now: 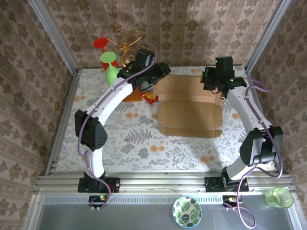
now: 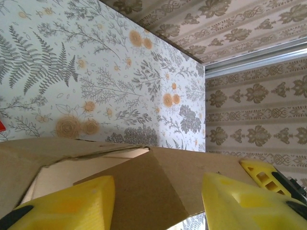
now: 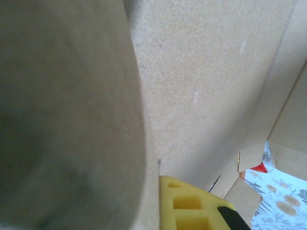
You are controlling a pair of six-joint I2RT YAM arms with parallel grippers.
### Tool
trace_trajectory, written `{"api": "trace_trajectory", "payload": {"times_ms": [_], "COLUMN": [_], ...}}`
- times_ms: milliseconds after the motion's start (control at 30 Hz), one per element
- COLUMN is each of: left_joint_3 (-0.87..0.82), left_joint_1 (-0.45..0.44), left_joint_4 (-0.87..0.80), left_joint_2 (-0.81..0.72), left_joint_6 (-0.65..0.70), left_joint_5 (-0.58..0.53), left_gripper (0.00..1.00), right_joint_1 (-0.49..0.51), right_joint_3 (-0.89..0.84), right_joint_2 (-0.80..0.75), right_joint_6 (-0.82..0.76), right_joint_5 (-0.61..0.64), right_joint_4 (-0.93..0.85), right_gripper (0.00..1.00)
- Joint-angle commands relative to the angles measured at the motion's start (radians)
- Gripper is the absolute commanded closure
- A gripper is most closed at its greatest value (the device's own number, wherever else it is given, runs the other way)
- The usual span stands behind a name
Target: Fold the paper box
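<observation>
Noted flower-patterned bench (image 1: 134, 139) beneath both pincers.

Found the paper box (image 1: 189, 115) lying open and partly flat on the bench, stretched between the two pincers, with most of its brown panels on the arm-base side of them. Seen with short flaps along the edge farthest from the pincers.

Found left pincer (image 2: 158, 191) at the box's left far corner. Recorded as spread, its yellow fingers (image 2: 72, 201) standing either side of a folded cardboard corner that fills the gap. Unable to confirm that the pads press on the cardboard.

Found right pincer (image 1: 210, 86) at the box's right far corner, down among raised cardboard walls. Recorded as pressed together. Seen one yellow finger (image 3: 192, 206) tight against a cardboard edge in the right wrist view. Cannot tell whether a wall is caught between the fingers.

Noted a gold wire stand (image 1: 127, 45) beyond and left of the left pincer, by the back wall, with a red glass (image 1: 100, 43) and a green glass (image 1: 111, 67) near it.

Noted an orange-brown slab (image 1: 135, 97) just left of the left pincer, partly under that arm.

Noted a leaf-patterned bowl (image 1: 187, 211) and a green cup (image 1: 279, 197) on the ledge behind the arm bases, well apart from both pincers.

Noted a small red and yellow packet (image 1: 150, 97) just beside the left pincer, touching the box's left edge.
</observation>
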Motion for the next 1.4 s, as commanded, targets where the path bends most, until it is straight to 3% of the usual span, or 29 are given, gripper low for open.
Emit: {"api": "trace_trajectory", "payload": {"times_ms": [0, 467, 767, 933, 1067, 1167, 1300, 1367], "left_joint_3": [0.026, 0.001, -0.106, -0.186, -0.303, -0.539, -0.874, -0.971], "left_joint_1": [-0.004, -0.03, -0.028, -0.006, 0.053, 0.11, 0.166, 0.166], "left_joint_4": [-0.016, 0.022, 0.05, 0.064, -0.013, 0.043, 0.268, 0.398], "left_joint_2": [0.005, 0.021, -0.048, -0.174, -0.302, -0.417, -0.512, -0.509], "left_joint_6": [0.015, -0.076, -0.227, -0.183, -0.02, 0.033, -0.012, -0.026], "left_joint_5": [0.019, 0.053, 0.044, -0.048, -0.12, -0.089, 0.004, 0.028], "left_gripper": [0.49, 0.57, 0.66, 0.5, 0.48, 0.55, 0.8, 0.86], "right_joint_1": [0.013, 0.031, 0.039, 0.023, -0.003, -0.016, -0.033, -0.041], "right_joint_3": [-0.014, -0.078, -0.161, -0.204, -0.195, -0.2, -0.177, -0.162], "right_joint_2": [-0.031, -0.063, -0.1, -0.121, -0.132, -0.147, -0.164, -0.176], "right_joint_6": [0.008, 0.011, -0.005, -0.034, -0.049, -0.035, -0.012, -0.011], "right_joint_5": [-0.023, -0.017, 0.016, 0.015, -0.016, -0.038, -0.073, -0.083], "right_joint_4": [0.03, 0.065, 0.185, 0.231, 0.182, 0.167, 0.119, 0.09], "right_gripper": [1.0, 1.0, 1.0, 1.0, 1.0, 1.0, 1.0, 1.0]}}
